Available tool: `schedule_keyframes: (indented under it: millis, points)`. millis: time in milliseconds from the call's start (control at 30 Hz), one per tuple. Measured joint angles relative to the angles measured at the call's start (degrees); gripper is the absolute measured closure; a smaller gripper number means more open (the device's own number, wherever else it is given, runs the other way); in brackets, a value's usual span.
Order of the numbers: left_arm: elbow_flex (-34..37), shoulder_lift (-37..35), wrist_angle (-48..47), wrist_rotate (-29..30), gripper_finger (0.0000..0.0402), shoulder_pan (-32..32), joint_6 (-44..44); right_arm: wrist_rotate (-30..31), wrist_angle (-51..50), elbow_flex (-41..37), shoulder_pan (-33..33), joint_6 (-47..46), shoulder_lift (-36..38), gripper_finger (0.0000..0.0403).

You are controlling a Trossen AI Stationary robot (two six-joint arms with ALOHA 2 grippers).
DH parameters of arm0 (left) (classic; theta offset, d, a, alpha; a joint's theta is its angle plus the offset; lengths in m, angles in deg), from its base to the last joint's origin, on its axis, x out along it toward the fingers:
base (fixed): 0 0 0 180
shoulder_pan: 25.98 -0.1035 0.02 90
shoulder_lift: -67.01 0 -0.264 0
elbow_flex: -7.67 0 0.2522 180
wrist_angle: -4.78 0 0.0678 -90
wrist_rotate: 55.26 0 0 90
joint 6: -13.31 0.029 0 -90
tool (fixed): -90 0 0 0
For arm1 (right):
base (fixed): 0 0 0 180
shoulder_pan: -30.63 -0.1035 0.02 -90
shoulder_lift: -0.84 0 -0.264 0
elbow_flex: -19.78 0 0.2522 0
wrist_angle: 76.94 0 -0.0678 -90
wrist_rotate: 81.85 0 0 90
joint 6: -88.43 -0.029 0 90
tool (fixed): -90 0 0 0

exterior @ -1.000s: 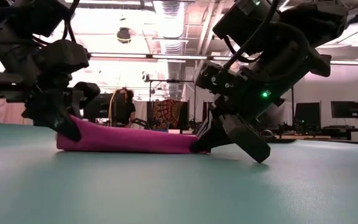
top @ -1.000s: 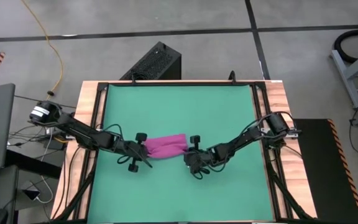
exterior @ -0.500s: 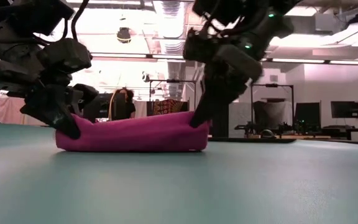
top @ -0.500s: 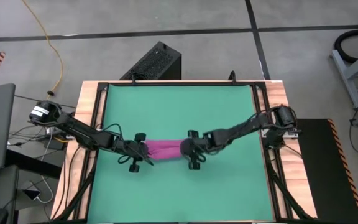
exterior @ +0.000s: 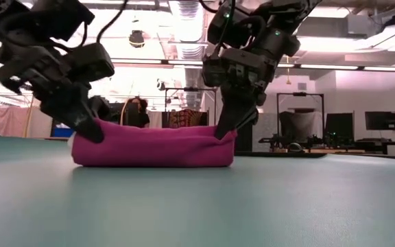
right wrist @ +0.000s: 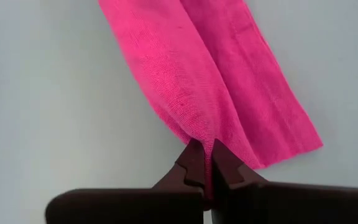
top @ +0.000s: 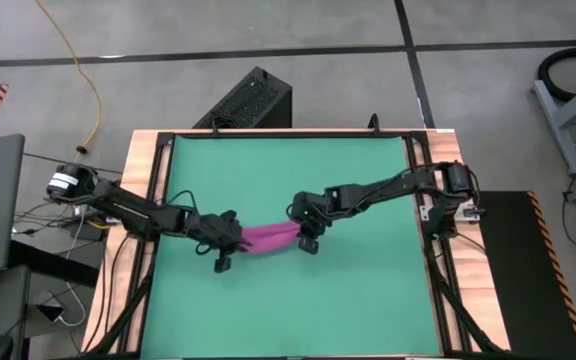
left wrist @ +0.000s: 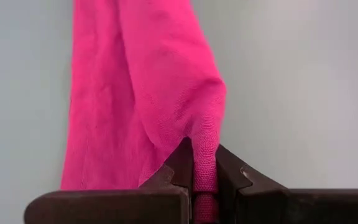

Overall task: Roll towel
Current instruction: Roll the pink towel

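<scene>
You see the towel (top: 268, 238), a plain magenta-pink thin cloth, lying as a short, low, folded band near the middle of the green mat (top: 368, 290), its long side running left to right. Both ends rest on the mat and so does the middle between them. Each end is a pinched fold of fabric, and the loose layers spread flat behind it.

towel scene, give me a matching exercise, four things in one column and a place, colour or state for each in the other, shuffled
Things:
1. towel
2. left gripper
3. right gripper
4. mat

Descriptions:
A. green, covers the table top
B. shut on the towel's end nearer the table's left side
C. magenta-pink, bunched lengthwise
D. shut on the towel's end nearer the table's right side

Pairs: 1-C, 2-B, 3-D, 4-A
</scene>
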Motion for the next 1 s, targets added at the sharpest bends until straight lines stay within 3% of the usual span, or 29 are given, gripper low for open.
schedule_keyframes:
  millis: [233,400,633,1000]
  points:
    - [0.0,0.0,-1.26,-0.49,0.039,-2.15,-4.42,-0.02,-0.23,-0.29,-0.11,0.35,0.0,0.0392]
    - [0.0,0.0,-0.31,0.12,0.039,-2.17,-7.17,0.69,-0.59,-0.29,0.67,-4.2,0.0,0.0392]
    - [0.02,0.0,-0.29,4.62,0.039,-3.78,-13.44,0.29,-1.14,-0.29,1.8,-5.69,0.0,0.0392]
    - [0.97,0.0,-2.06,3.04,0.039,-7.67,-18.62,-2.99,-1.62,-0.2,6.07,-6.88,0.0,0.0392]
